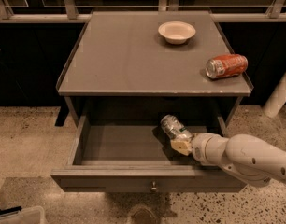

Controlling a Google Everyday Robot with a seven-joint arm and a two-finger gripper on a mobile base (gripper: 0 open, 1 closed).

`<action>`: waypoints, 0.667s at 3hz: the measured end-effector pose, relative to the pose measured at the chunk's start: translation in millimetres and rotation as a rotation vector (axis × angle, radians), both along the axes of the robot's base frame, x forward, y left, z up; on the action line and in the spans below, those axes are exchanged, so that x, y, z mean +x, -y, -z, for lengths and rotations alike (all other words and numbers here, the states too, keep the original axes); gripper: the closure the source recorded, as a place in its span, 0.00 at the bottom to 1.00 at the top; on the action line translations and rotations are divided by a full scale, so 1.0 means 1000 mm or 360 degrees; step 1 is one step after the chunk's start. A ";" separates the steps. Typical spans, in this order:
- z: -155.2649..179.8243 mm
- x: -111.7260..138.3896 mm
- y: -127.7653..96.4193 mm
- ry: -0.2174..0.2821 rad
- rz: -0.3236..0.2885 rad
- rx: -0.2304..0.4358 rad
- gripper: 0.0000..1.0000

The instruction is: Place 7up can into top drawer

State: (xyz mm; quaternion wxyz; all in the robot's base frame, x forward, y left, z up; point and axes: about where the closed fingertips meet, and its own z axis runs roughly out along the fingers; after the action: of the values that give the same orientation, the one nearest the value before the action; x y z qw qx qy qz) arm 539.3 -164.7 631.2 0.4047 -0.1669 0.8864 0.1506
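Pinching the crinkled silver-white, green-marked 7up can (172, 126), my tool (182, 145) hangs inside the open dark grey-brown top drawer (110, 180), right of its middle. Above the drawer, the grey desk (124, 59) bears a cream bowl (176, 31) and a toppled orange-red can (226, 66); below it lies a speckled stone floor (31, 139).

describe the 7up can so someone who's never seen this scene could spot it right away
Find the grey table, then the open top drawer beneath its top. Over the drawer's right half as viewed, the robot's tool grips the 7up can, tilted. It is small, crinkled silver-white with green markings, unlike the orange-red can lying on the tabletop.
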 end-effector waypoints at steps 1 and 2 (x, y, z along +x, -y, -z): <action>0.000 0.000 0.000 0.0000 0.0000 0.0000 0.67; 0.000 0.000 0.000 0.0000 0.0000 0.0000 0.44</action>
State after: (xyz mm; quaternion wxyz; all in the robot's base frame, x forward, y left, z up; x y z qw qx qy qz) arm 539.4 -164.7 631.2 0.4047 -0.1669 0.8864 0.1506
